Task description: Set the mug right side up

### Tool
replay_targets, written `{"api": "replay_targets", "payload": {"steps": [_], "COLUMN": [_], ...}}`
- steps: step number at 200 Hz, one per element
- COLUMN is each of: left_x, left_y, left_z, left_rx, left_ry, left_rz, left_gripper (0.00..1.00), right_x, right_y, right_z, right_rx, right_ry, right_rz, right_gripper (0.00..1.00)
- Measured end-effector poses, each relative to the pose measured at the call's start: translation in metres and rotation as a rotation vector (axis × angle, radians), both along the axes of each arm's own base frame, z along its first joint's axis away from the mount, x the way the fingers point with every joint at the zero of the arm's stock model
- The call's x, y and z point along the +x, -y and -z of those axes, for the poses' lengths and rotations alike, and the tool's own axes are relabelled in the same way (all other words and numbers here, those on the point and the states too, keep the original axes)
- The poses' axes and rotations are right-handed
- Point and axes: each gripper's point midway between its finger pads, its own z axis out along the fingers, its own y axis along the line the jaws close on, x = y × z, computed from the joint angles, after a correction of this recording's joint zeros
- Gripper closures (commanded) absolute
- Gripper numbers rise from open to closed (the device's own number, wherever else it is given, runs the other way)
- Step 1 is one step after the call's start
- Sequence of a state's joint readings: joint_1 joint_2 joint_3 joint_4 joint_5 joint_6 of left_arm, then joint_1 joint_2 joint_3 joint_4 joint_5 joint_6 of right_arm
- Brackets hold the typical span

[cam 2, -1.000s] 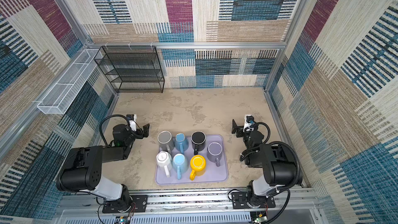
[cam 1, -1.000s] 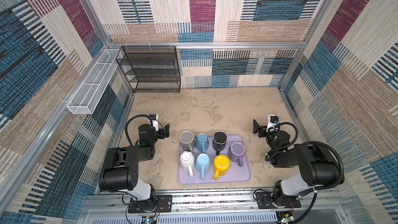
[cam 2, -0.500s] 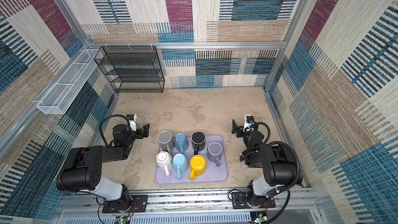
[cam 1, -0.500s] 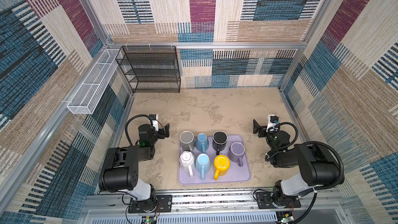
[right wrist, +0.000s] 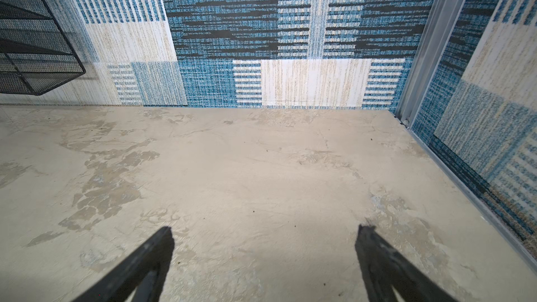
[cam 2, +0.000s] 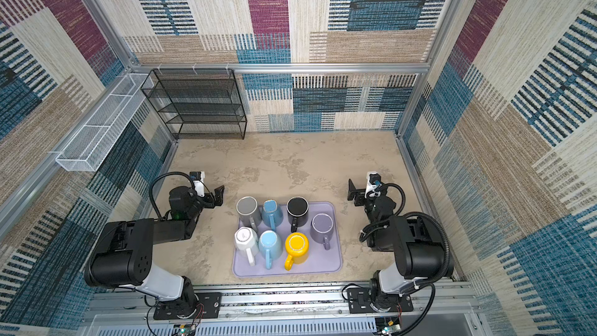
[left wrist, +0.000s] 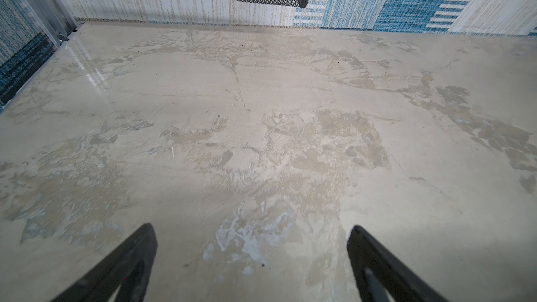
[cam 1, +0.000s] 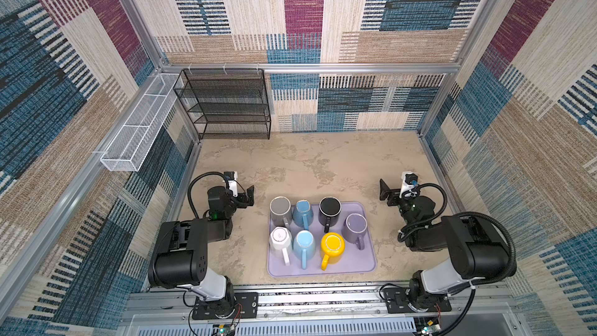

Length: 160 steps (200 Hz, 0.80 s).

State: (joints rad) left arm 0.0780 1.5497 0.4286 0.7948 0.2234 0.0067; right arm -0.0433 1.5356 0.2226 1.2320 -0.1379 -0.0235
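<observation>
Patterned carpet tiles in blue, tan and plum cover the walls around a mottled beige tabletop (cam 1: 307, 163). Seven mugs stand on a lilac tray (cam 1: 368, 263) near the front edge, midway between the two arms. In the far row are a grey mug (cam 1: 280, 210), a teal mug (cam 1: 303, 211) and a black mug (cam 1: 329, 208), with a purple mug (cam 1: 355, 226) set slightly nearer. In the near row are a white mug (cam 1: 279, 239), a light blue mug (cam 1: 305, 242) and a yellow mug (cam 1: 332, 244). Most look bottom-up, though I cannot tell for the black one. Their handles point toward the front rail.

Just left of the tray, the left gripper (cam 1: 248, 193) hovers over bare tabletop with its fingers spread wide and nothing between them. The right gripper (cam 1: 384, 189) does the same on the other side. Neither touches a mug.

At the back left, a black wire shelf (cam 1: 226, 105) stands against the wall, and a white mesh basket (cam 1: 139, 130) hangs on the left wall.
</observation>
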Motion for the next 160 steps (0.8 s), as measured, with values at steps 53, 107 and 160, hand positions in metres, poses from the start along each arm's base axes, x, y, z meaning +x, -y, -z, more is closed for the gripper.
{"api": "replay_targets", "payload": {"steps": [53,107,160], "left_x": [0.001,0.000,-0.009], "left_y": [-0.006,-0.026,-0.024], "left_z": [-0.006,-0.045,-0.111], "left_rx": [0.011,0.041,-0.071], "left_ry": [0.005,0.050,0.117], "left_rz": [-0.034,-0.150,-0.183], "left_gripper": [0.01,0.00,0.00], "right_x": [0.009,0.014,-0.007], "right_y": [0.006,0.017,0.015], "right_z": [-0.013,-0.041,-0.119], "right_rx": [-0.001,0.038,0.128], "right_ry": [0.012,0.006,0.086], "right_rz": [0.031,0.099,0.098], "right_gripper": [0.00,0.00,0.00]}}
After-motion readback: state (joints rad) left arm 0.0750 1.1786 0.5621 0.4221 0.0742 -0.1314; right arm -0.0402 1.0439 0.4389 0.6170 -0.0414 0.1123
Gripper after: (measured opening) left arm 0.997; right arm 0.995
